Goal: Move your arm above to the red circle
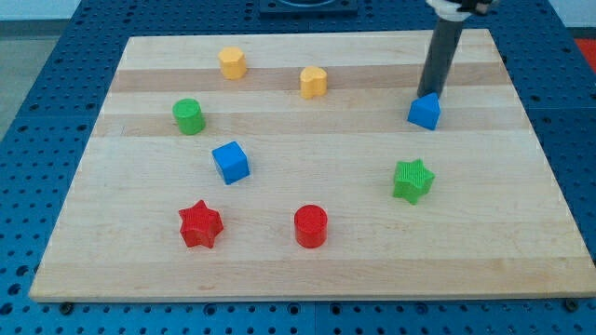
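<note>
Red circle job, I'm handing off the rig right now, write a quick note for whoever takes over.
My tip sits at the view's upper right, right behind the blue block, apparently touching it.
The red circle stands near the view's bottom centre, with the red star to its left and the green star up to its right.
Done: nothing yet; the tip is far from the red circle.
Left: bring the tip down and left to just above the red circle.

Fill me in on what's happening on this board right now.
My tip sits at the view's upper right, right at the top edge of a blue block. The red circle I am to get above lies far off at the view's bottom centre, untouched, with a red star to its left.
</note>
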Action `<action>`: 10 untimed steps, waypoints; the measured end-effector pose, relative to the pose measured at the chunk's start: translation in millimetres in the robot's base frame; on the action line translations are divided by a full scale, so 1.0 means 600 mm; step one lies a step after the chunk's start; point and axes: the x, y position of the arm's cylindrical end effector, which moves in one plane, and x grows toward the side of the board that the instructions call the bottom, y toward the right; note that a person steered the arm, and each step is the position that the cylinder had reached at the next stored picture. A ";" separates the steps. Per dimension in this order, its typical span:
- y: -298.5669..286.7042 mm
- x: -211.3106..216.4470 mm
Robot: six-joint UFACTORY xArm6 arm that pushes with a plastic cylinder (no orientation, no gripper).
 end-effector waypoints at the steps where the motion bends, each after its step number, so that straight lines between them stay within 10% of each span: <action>1: -0.056 0.036; 5: -0.186 0.190; 10: -0.230 0.219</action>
